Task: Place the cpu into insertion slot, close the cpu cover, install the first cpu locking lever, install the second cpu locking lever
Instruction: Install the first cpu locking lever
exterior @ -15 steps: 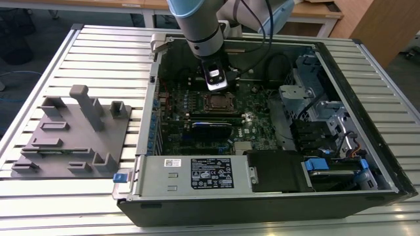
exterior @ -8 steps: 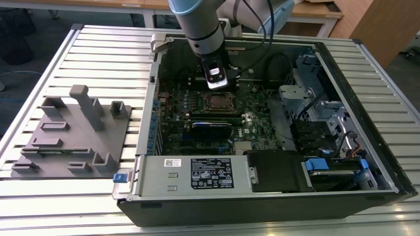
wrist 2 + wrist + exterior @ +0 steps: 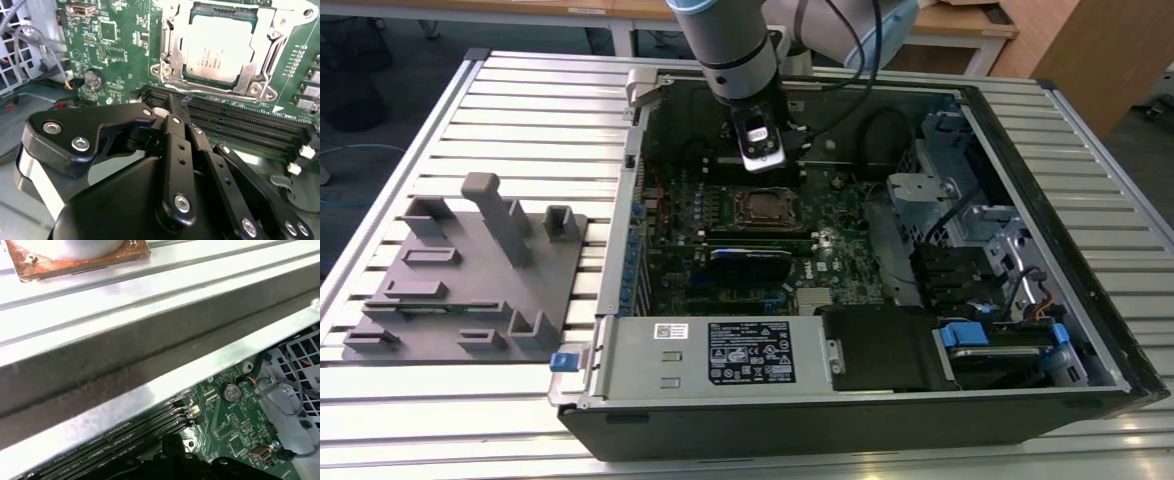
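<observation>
cpu (image 3: 216,47) seated in insertion slot (image 3: 761,207), cpu cover (image 3: 175,42) down around it. Gripper (image 3: 181,107) above the memory slots (image 3: 240,122) just beside the socket, jaws together, holding nothing.

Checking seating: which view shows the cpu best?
The second wrist view: the cpu sits face-up in the insertion slot, its silver top unobstructed. The exterior view shows it small and distant, just below the gripper. The first wrist view shows memory slots instead.
</observation>
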`<state>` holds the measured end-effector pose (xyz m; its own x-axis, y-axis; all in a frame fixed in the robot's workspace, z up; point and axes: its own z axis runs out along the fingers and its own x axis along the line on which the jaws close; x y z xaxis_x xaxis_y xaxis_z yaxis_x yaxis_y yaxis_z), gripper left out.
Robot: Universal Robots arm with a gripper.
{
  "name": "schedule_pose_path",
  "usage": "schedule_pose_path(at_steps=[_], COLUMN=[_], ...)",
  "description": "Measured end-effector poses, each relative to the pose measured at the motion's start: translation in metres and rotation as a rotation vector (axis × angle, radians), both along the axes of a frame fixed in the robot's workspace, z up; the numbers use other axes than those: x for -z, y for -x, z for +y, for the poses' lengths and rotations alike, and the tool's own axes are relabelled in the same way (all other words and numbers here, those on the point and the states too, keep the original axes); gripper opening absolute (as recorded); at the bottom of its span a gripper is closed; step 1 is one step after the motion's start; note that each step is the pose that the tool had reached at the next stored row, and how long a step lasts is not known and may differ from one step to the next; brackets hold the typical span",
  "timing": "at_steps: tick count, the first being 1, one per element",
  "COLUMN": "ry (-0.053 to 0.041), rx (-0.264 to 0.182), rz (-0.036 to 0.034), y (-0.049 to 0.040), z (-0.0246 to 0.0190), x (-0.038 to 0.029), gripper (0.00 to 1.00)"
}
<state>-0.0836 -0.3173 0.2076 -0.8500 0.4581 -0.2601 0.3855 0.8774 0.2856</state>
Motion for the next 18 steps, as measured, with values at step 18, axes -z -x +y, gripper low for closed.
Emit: schedule_pose_path(at_steps=[18], ry=[0.0682], rx=[0.001], rz=[0.0137], y=[-0.0008], z=[0.0000], x=[-0.0100], gripper=[0.10])
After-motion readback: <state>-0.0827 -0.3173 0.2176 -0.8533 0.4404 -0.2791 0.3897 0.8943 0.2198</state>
